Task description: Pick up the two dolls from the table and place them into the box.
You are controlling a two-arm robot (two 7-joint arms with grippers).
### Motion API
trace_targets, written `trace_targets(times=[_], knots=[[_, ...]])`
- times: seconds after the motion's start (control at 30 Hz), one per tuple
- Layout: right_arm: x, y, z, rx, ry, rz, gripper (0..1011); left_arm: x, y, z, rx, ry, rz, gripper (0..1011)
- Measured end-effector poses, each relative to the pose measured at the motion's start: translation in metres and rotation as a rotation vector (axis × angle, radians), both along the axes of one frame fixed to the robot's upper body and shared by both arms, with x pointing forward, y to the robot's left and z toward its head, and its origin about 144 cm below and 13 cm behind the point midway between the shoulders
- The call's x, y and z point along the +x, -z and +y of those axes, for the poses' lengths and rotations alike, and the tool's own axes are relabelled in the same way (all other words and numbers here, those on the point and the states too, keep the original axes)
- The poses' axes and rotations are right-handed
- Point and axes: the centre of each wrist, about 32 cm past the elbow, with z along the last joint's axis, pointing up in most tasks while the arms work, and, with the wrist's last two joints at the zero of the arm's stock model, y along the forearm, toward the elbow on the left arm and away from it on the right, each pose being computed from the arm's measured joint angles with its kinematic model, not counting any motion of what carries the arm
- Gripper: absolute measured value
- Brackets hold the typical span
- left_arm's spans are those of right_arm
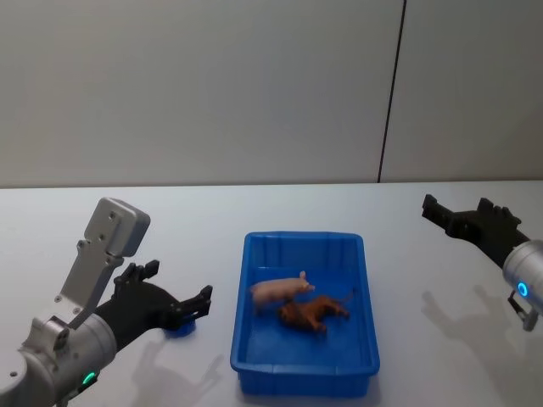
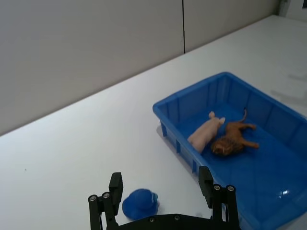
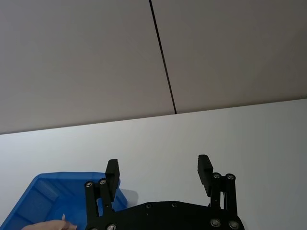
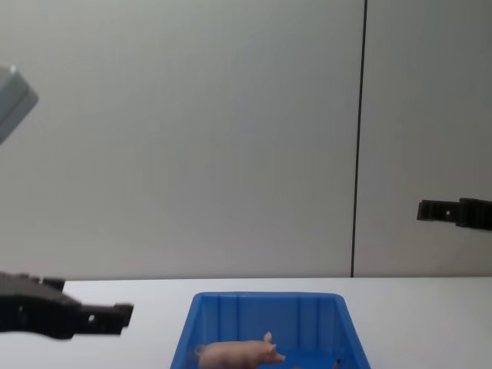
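— Over the table, from the head view, where did we find the dolls?
— Off the table (image 1: 424, 339) itself. The pig (image 1: 280, 291) and the brown doll (image 1: 314, 314) lay touching on the floor of the box (image 1: 242, 331). The left gripper (image 1: 174, 284) hovered left of the box above a blue thing (image 1: 180, 329), fingers spread wide and holding nothing. The right gripper (image 1: 458, 208) hung well off to the right, raised, also spread and holding nothing.
— So what did we take the step to be?
— Pulling clear, we judged, since nothing looked left to carry. To do it well, we reckoned each arm should lift up and away, keep off the rim, and not nudge the blue thing.
— And the left wrist view?
— We saw the left gripper (image 2: 160, 184) wide open, with the blue thing (image 2: 140, 202) on the table below the gap, apart from both fingers as far as we could tell. The box (image 2: 189, 91) held the pig (image 2: 205, 134) and the brown doll (image 2: 235, 139), and nothing more.
— Right wrist?
— The right gripper (image 3: 158, 165) gaped with nothing between its fingers. We saw a corner of the box (image 3: 43, 184) beyond it.
— Chest?
— We saw the pig (image 4: 234, 354) lying low before the ribbed far wall of the box (image 4: 265, 315). The left gripper (image 4: 96, 301) sat low at left and the right gripper (image 4: 446, 209) high at right.
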Motion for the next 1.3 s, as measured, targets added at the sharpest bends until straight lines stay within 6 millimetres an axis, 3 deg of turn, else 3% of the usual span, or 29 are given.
trace_targets(times=[0.53, 1.3], knots=[[0.000, 0.000, 0.000, -0.001, 0.002, -0.001, 1001, 0.009, 0.021, 0.017, 0.028, -0.029, 0.114, 1001], [0.000, 0.000, 0.000, 0.000, 0.001, -0.001, 1001, 0.031, 0.043, 0.017, -0.005, -0.018, 0.143, 1001]])
